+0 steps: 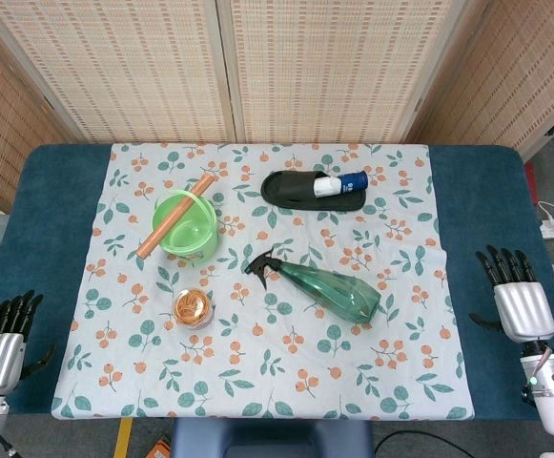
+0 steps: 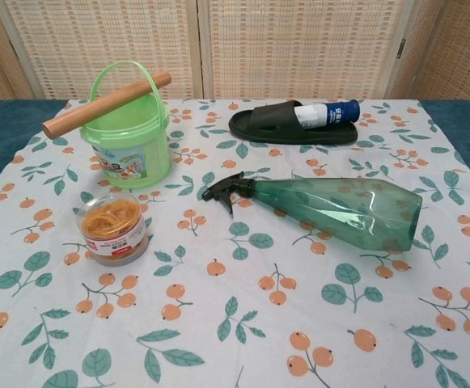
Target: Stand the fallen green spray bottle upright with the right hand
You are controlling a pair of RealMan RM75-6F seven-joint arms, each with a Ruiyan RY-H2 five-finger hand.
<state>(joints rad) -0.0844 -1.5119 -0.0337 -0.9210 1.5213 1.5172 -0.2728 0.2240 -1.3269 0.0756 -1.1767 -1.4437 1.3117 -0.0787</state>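
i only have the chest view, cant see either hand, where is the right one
Observer: The right hand hovers above the bare blue table past the cloth's right edge, holding nothing, fingers apart.
Operator: and the left one
Observer: The left hand hovers above the table off the cloth's left edge, also holding nothing.
Operator: which end of the bottle is nearer the right hand
Observer: The wide base of the green spray bottle points toward the right hand; the black trigger head points away from it, toward the green bucket.
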